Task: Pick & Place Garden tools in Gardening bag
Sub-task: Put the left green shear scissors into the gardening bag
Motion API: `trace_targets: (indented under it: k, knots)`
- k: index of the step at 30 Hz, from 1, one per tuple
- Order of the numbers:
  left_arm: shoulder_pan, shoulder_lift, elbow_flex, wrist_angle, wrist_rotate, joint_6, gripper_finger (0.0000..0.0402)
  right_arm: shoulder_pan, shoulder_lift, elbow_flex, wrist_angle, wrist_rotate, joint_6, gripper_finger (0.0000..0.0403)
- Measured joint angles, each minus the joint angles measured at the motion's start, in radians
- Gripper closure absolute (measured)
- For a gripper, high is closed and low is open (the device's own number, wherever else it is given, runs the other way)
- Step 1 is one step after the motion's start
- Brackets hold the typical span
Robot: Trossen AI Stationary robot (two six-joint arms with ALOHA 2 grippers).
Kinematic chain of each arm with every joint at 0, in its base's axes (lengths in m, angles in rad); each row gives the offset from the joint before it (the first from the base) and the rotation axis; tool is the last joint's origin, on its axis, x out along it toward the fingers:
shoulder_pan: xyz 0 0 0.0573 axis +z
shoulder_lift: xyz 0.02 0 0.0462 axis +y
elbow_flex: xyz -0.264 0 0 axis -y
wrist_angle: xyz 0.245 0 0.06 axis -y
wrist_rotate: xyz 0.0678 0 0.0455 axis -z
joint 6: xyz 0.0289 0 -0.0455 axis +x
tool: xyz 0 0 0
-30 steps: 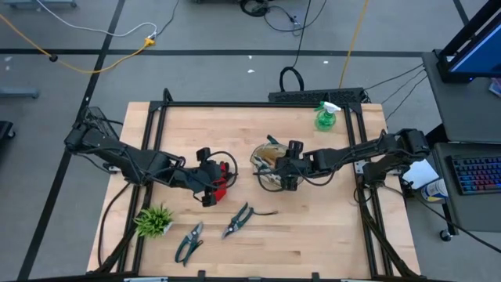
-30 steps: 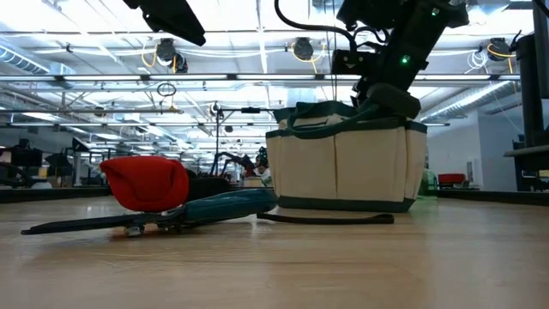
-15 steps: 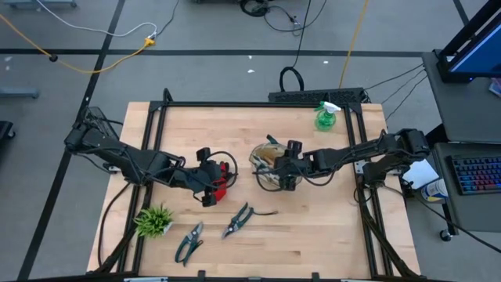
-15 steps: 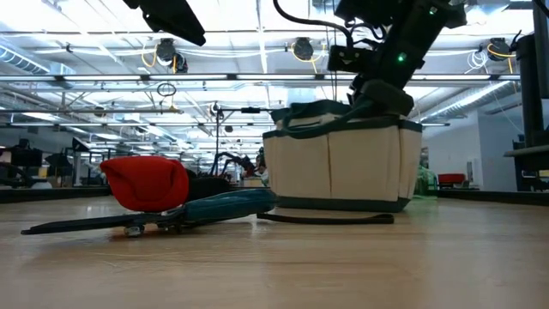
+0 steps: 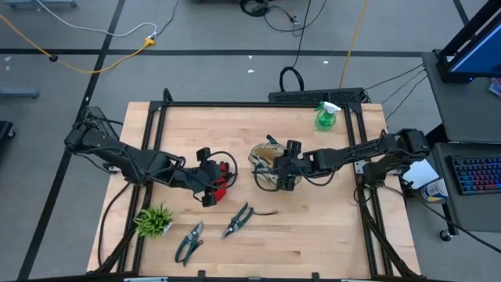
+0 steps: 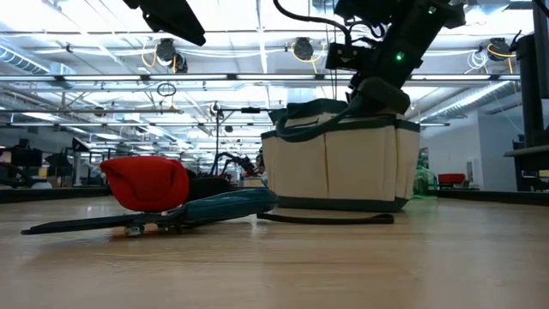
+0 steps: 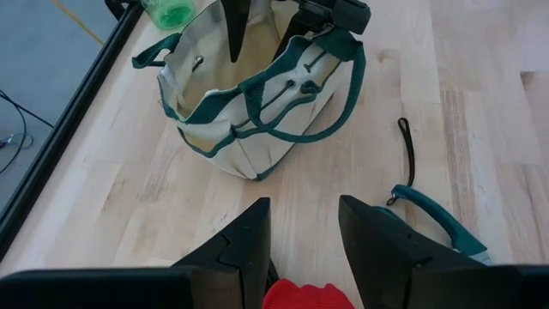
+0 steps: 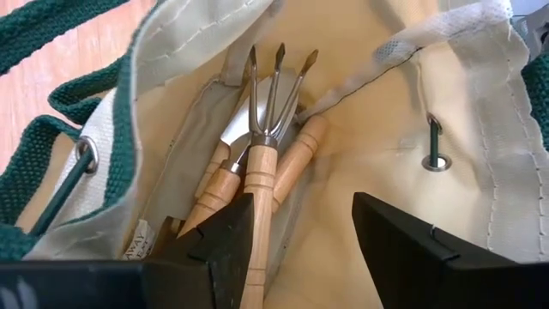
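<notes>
Already, wooden-handled tools [image 8: 257,172] lay in the gardening bag [image 5: 270,168] beneath the open, empty right claw [image 8: 300,236]; the red glove [image 5: 223,180] under the open left claw [image 7: 304,236], two shears [image 5: 237,219] and spray bottle [image 5: 326,116] remained on the bench [image 5: 313,235].

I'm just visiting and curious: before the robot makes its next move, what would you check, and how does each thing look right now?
1. Right hand open inside the gardening bag, holding nothing: ok.
2. Wooden-handled tools lying inside the bag: ok.
3. Bag upright on the table: ok.
4. Left hand open high above the red glove, not yet closed on it: ok.
5. Two pruning shears and the green spray bottle packed: not ok, still outside the bag.
6. Right hand clear of the bag's handles for lifting out: cannot tell.
</notes>
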Motion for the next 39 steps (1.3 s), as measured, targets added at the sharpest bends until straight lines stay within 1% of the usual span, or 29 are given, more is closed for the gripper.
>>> trace_targets:
  k: [8, 13, 24, 31, 39]
  knots:
    - [0.0, 0.0, 0.0, 0.0, 0.0, 0.0, 0.0256, 0.0, 0.0, 0.0, 0.049, -0.001, 0.001, 0.0207]
    - [0.0, 0.0, 0.0, 0.0, 0.0, 0.0, 0.0256, 0.0, 0.0, 0.0, 0.039, -0.001, 0.032, 0.021]
    - [0.0, 0.0, 0.0, 0.0, 0.0, 0.0, 0.0256, 0.0, 0.0, 0.0, 0.041, -0.001, 0.035, 0.0207]
    - [0.0, 0.0, 0.0, 0.0, 0.0, 0.0, 0.0256, 0.0, 0.0, 0.0, 0.042, -0.001, 0.107, 0.021]
    - [0.0, 0.0, 0.0, 0.0, 0.0, 0.0, 0.0256, 0.0, 0.0, 0.0, 0.046, -0.001, 0.134, 0.021]
